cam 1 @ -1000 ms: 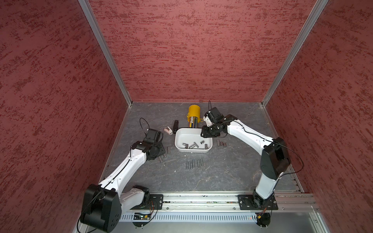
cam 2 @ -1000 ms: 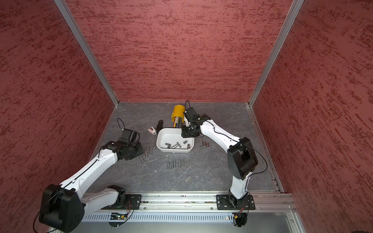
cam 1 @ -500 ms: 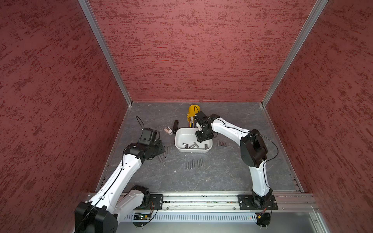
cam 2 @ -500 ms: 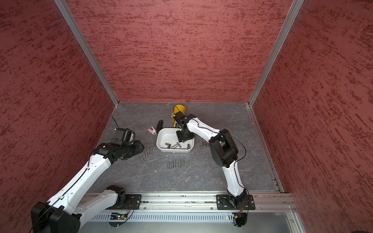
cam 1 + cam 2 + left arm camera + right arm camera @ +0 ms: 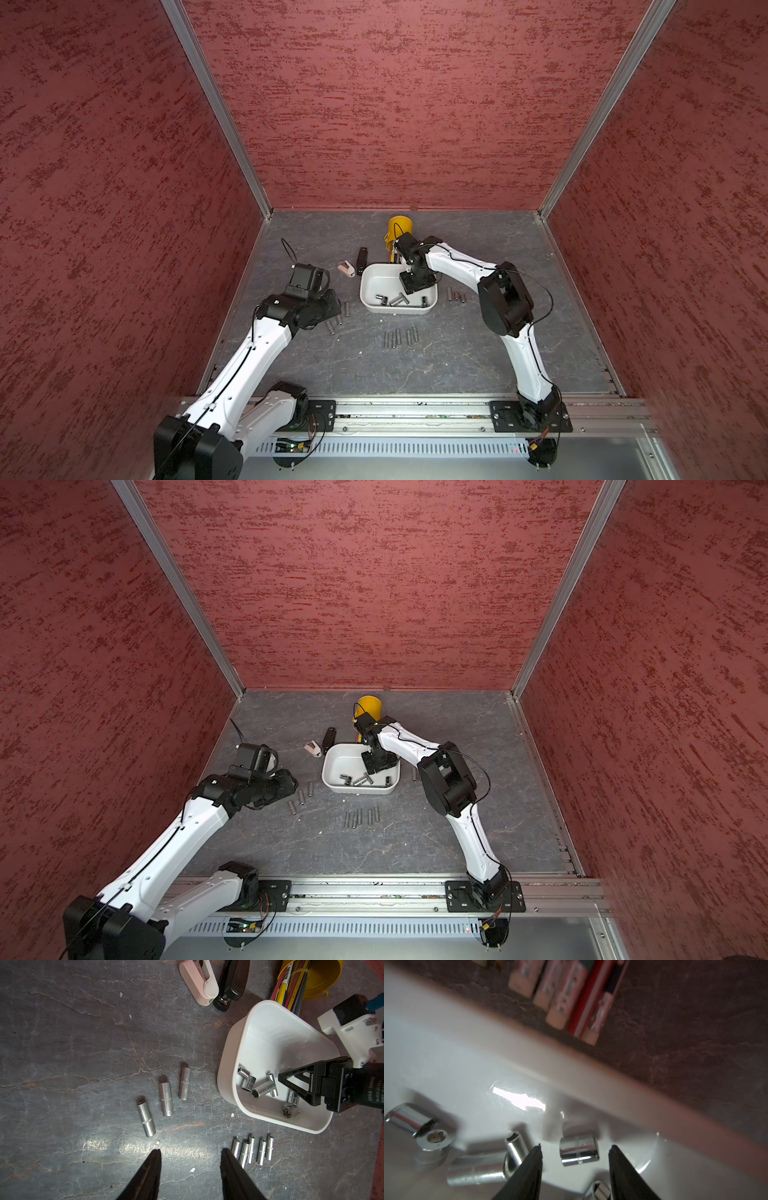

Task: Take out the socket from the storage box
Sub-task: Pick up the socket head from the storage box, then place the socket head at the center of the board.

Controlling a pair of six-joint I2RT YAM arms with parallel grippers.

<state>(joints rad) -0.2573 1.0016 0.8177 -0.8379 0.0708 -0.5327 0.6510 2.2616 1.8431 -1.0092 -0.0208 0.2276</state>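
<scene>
A dark grey, stone-veined tabletop (image 5: 457, 353), walled in by red textured panels, carries the white shallow rectangular plastic storage box (image 5: 376, 279). Several chrome steel sockets lie inside the box, along its wall nearer the arm bases. One short, stubby chrome socket (image 5: 579, 1152) lies on its side, a little apart from the others.

The right gripper (image 5: 575, 1148) hangs inside the box. Its jaws are partly spread and hold nothing, with one black tip on either side of that socket and a gap on both sides. The wrist view is smeared, so I cannot tell whether the tips touch the box floor.

To grasp it well, I would centre the tips on the socket and go low enough to catch its middle. The close should be slow, since the round body may roll toward its neighbours, and the lift should go straight up past the rim.

The left gripper (image 5: 191, 1150) hovers outside the box over bare tabletop with its jaws apart and empty, near the long chrome sockets (image 5: 166, 1098) laid out there.
</scene>
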